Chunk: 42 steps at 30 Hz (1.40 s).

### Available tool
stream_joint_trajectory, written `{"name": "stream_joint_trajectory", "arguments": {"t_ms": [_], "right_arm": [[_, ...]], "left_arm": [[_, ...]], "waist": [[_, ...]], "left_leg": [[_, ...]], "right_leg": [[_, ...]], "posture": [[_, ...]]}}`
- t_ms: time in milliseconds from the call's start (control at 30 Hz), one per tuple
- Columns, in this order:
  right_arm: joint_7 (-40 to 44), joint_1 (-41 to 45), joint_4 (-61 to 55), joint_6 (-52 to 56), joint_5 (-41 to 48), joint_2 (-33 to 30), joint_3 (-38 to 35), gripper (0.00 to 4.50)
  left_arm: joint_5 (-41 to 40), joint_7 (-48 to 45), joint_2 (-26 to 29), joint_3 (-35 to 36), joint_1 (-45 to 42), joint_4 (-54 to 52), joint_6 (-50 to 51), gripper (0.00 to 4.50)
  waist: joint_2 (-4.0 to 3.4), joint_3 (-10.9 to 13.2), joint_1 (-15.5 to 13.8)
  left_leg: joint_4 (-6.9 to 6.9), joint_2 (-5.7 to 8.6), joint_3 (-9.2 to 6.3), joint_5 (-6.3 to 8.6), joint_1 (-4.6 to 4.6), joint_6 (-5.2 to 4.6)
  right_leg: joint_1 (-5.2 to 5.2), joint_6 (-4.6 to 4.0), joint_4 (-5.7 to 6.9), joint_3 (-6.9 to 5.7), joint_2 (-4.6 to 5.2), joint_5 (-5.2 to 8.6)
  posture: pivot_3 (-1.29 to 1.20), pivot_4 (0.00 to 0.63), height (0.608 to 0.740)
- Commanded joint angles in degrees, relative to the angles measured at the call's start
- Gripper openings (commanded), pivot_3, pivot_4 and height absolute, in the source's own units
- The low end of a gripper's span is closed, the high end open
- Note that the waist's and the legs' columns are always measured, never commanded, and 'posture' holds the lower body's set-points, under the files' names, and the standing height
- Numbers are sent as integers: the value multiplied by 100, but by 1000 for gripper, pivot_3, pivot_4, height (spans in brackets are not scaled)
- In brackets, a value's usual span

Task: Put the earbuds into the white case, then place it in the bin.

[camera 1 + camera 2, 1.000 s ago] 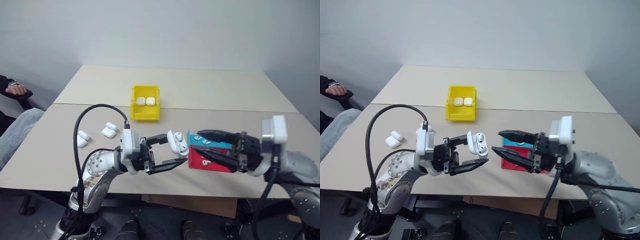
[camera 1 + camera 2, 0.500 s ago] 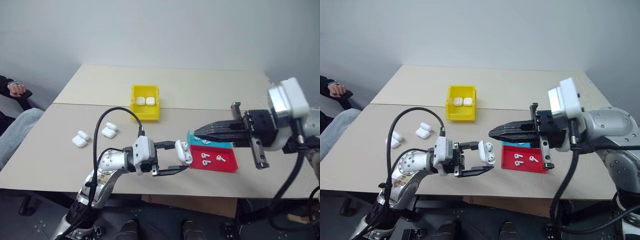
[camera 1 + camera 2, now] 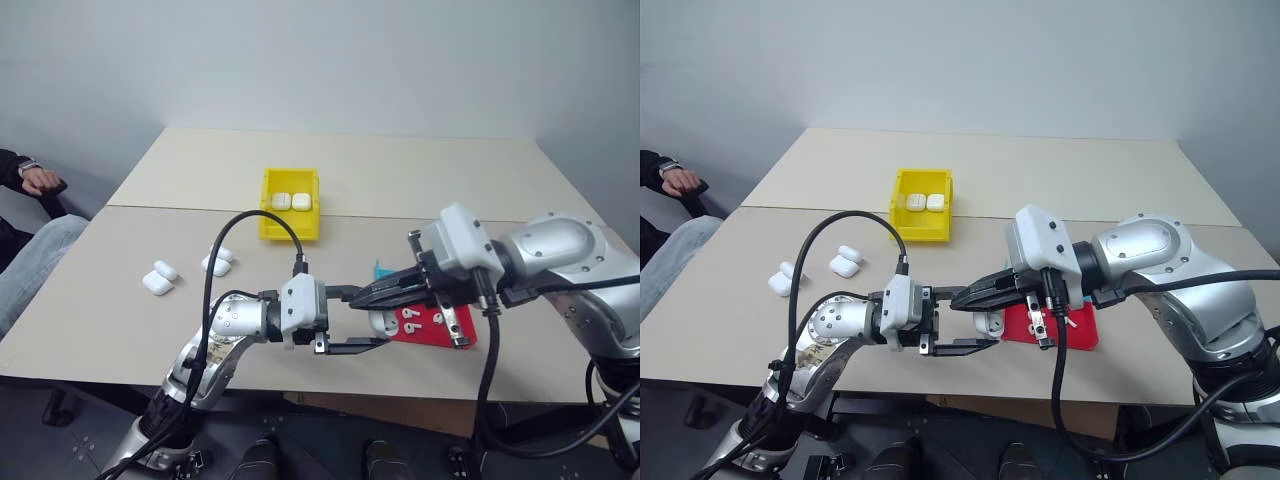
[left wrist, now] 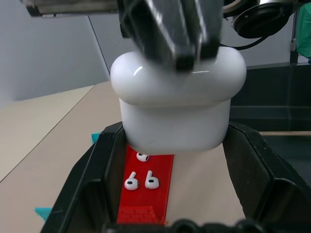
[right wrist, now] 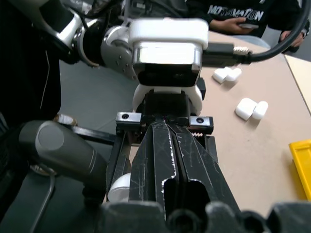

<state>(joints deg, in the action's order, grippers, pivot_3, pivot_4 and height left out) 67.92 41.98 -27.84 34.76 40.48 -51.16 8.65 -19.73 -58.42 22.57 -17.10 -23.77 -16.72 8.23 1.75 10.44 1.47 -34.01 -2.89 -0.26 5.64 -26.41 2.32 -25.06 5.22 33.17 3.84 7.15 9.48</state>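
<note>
White case sits clamped between the left gripper's fingers above the bench; the right gripper's fingers, pressed together, rest on its lid.

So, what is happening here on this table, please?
The left gripper holds a white case above the table's front edge. The right gripper, fingers shut, presses on top of the case's lid. Three earbuds lie on the red tray. Two cases sit in the yellow bin, and more open cases wait to the left.
</note>
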Motion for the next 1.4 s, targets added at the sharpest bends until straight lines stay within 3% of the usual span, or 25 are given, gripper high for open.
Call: {"name": "stream_joint_trajectory", "arguments": {"t_ms": [33,367,633,733,833,1033,1267,1400], "right_arm": [[121,46,-92,-184,-334,-31,67,34],[357,-291,-7,-412,-718,-309,-151,34],[-31,-87,122,-243,150,103,-1115,34],[-397,-80,216,-160,331,235,-1463,34],[-902,-147,236,-33,409,340,-1727,34],[-1574,-673,-12,29,372,434,-1985,34],[-2056,-1413,-487,173,332,310,-2144,34],[-2266,-1658,-646,201,298,304,-2153,34]], "left_arm": [[-18,60,-48,22,-92,-152,-14,2723],[-276,71,-23,287,50,-298,7,2723],[-245,247,-91,430,62,-255,36,2723],[118,804,-328,546,-215,125,-51,2723],[856,1990,-789,663,-851,914,11,2723],[2110,4281,-1389,1029,-2610,3762,-512,2723],[2203,5241,-1432,1534,-4358,6855,-954,2723],[2217,5377,-1476,1677,-4877,7847,-1005,2723]], "waist": [[0,0,-14],[0,0,-65],[0,0,-67],[1,0,-76],[2,1,-117],[5,1,-147],[11,5,-150],[14,6,-173]], "left_leg": [[-4,0,0,0,0,0],[-26,0,0,1,0,1],[-26,-1,1,0,0,1],[-27,1,1,0,0,1],[-38,2,-1,0,1,0],[-85,6,-4,0,1,0],[-53,6,-6,1,0,1],[-19,8,-6,1,-3,2]], "right_leg": [[1,0,0,0,0,0],[8,0,0,1,1,0],[10,0,1,2,1,-1],[14,0,1,2,1,-1],[24,6,1,1,0,-5],[57,12,-8,1,1,-7],[41,17,-7,-1,0,-9],[23,30,-7,0,0,-3]], "posture": [[0,150,740],[0,150,740],[0,150,740],[0,150,740],[0,150,740],[0,150,740],[0,150,740],[0,150,740]]}}
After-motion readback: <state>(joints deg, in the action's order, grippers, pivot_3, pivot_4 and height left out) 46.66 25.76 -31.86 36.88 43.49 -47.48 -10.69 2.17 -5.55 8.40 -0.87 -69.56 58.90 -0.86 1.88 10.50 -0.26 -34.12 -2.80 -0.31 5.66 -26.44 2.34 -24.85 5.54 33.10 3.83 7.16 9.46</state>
